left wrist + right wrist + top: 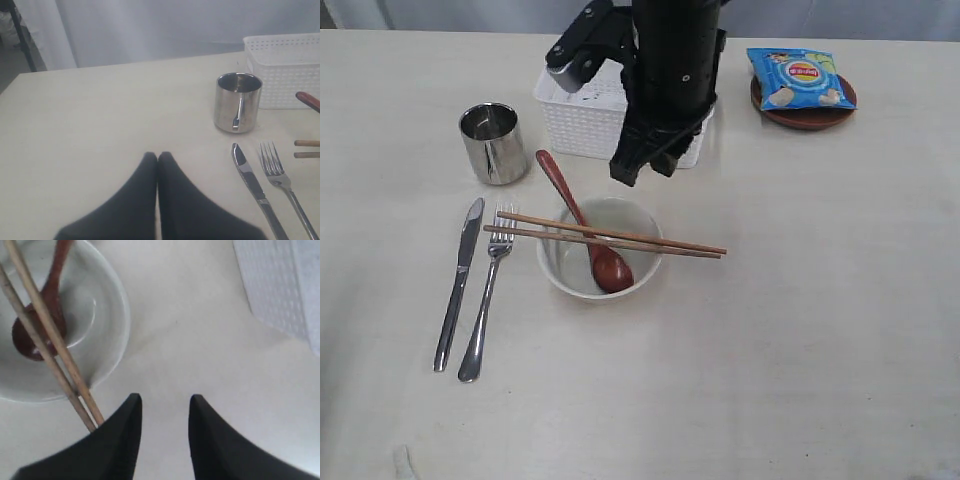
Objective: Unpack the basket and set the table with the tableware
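Seeing my right gripper released near the round white bowl, I note two wooden chopsticks bridging its rim over a glossy spoon, the latticed basket just beyond, and my left gripper clenched empty.

I have wide bare room on the pale beige matte table to the right of the white round bowl, and a narrower strip left of the steel knife. Centre-left is crowded: knife, steel fork, shiny steel cup. Two wooden chopsticks bridge the bowl's rim and a reddish-brown wooden spoon leans out of it. The white lattice plastic basket blocks the far side. Between it and the bowl is a bare lane, where my right gripper hangs.
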Controlling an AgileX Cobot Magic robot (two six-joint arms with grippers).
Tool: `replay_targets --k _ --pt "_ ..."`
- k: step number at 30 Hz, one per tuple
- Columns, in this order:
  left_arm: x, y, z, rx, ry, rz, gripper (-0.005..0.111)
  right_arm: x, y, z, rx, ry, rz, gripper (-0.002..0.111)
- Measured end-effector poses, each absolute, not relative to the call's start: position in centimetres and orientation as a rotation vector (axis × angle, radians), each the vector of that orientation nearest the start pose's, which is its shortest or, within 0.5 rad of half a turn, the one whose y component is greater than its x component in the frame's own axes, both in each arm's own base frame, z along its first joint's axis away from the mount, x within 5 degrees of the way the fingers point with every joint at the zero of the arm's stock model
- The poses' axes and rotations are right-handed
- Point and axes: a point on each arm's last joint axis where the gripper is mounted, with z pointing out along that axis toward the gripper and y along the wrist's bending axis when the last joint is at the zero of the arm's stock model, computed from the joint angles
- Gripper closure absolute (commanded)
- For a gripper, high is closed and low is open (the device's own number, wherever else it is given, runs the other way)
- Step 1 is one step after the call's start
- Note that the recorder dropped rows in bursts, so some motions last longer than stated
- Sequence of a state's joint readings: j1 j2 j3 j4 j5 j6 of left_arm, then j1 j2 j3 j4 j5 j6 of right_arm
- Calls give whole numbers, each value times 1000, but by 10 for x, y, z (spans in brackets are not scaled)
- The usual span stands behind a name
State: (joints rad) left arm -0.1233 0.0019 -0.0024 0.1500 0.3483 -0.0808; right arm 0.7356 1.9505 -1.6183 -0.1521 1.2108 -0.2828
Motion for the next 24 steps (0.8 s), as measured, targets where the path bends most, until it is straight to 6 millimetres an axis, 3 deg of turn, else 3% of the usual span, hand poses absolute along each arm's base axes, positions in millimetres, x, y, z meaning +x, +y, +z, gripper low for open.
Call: replay_targets --k 5,10,13,17,24 --pt "54 -2 183 132 1823 2 107 310 229 217 -1326 2787 -212 82" --pt "54 -2 183 132 1823 2 107 309 189 185 -1090 3023 -276 109" --pt "54 -2 183 132 1823 2 107 304 174 173 -994 3115 -309 109" --pt "54 -2 183 132 1823 2 107 290 165 163 -929 3178 -312 109" --pt "54 -2 183 132 1823 2 107 272 167 155 -873 3157 -85 109"
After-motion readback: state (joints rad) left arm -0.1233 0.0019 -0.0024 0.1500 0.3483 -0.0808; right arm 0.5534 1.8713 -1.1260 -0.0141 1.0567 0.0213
